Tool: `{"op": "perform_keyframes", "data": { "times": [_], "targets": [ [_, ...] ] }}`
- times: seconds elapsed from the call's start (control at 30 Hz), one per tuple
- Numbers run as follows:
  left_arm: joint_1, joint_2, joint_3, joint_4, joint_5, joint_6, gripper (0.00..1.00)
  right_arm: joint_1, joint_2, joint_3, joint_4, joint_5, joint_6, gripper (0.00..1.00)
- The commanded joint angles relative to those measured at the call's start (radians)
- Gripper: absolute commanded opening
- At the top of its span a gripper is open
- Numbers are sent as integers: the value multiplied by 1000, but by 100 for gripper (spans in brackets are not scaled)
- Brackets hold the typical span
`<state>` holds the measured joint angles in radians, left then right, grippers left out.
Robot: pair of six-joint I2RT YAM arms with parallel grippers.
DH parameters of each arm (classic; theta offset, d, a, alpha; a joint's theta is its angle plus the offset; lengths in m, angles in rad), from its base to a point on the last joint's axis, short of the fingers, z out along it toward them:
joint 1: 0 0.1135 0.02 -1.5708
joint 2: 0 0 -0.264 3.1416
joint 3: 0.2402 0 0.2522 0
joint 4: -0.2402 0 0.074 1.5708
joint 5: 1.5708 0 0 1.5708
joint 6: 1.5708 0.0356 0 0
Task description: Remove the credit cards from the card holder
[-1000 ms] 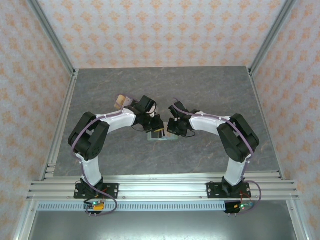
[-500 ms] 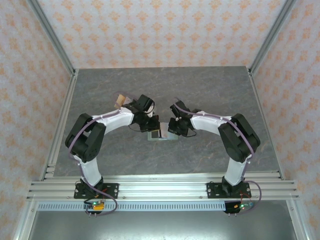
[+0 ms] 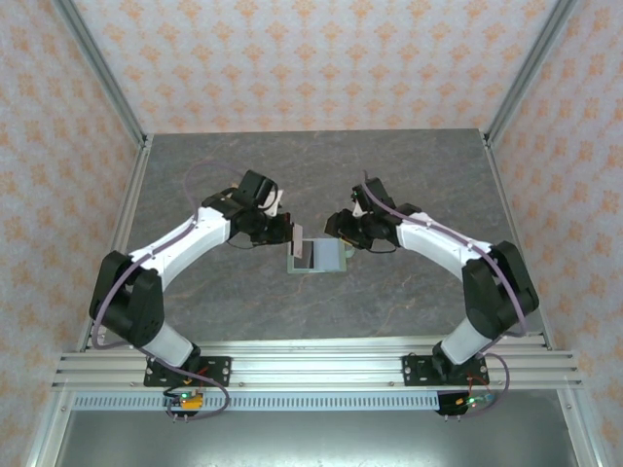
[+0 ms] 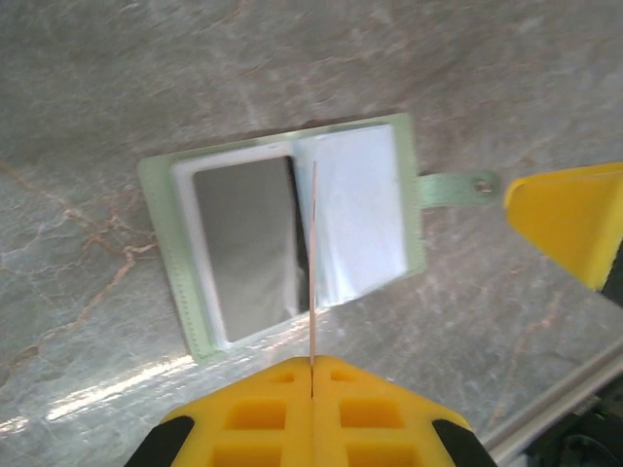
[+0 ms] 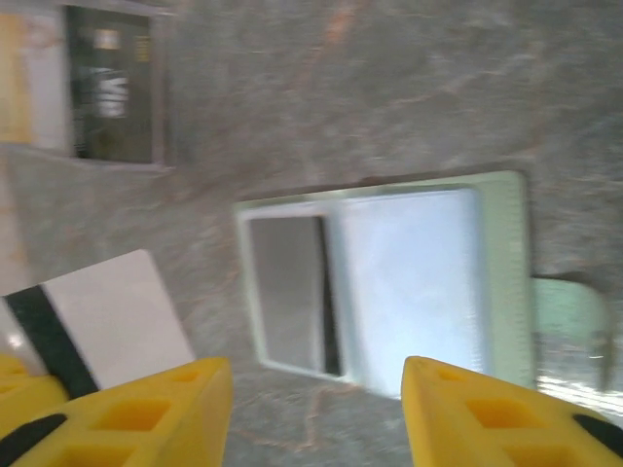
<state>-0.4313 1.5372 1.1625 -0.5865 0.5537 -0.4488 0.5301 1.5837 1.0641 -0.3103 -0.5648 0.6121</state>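
Left gripper (image 4: 311, 365): yellow fingers pressed together at the bottom edge of the left wrist view, pinching a white card with a black stripe, thin rigid plastic (image 4: 312, 263). In the top view this gripper (image 3: 284, 232) sits just left of centre.
White card: edge-on in the left wrist view, a fine upright line crossing the holder's fold. Its face (image 5: 107, 316) shows tilted at the lower left of the right wrist view, with the stripe near its left end.
Right gripper (image 5: 316, 389): yellow fingers spread wide along the bottom edge of the right wrist view, with nothing between them. In the top view (image 3: 341, 229) it sits just right of centre.
Card holder: a sage-green flat bifold card holder with pale grey sleeves inside (image 4: 360, 224). It lies open and flat at the centre of the left wrist view and at centre-right of the right wrist view (image 5: 419, 282). In the top view (image 3: 326, 258) it is just below and between the two grippers.
Tab: a small green strap with a stud (image 4: 453, 187), projecting from the holder's right edge.
Loose cards: a dark rectangular card (image 5: 112, 88) lies flat at the upper left of the right wrist view. What looks like a tan-and-pale card (image 5: 29, 78) touches its left side, too blurred to be sure.
Table: a grey marble-patterned top (image 3: 409, 175) under everything.
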Motion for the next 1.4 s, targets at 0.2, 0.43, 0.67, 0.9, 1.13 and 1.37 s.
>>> {"op": "perform_keyframes", "data": {
  "times": [0.2, 0.43, 0.67, 0.9, 1.13, 1.37],
  "targets": [
    [39, -90, 31, 173, 244, -122, 0, -39, -44, -3, 262, -292, 23, 75],
    [74, -101, 22, 266, 356, -189, 0, -48, -49, 17, 428, -478, 81, 79],
    [83, -121, 2, 336, 375, -246, 0, -50, -82, 10, 476, -521, 118, 62],
    [85, -133, 2, 353, 354, -295, 0, -70, -105, -22, 561, -506, 184, 41],
    [89, -151, -26, 419, 337, -403, 0, -81, -118, -46, 650, -473, 287, 9],
    [85, -234, -141, 678, 225, -701, 36, -81, -154, -95, 800, -368, 468, 5]
  ]
}}
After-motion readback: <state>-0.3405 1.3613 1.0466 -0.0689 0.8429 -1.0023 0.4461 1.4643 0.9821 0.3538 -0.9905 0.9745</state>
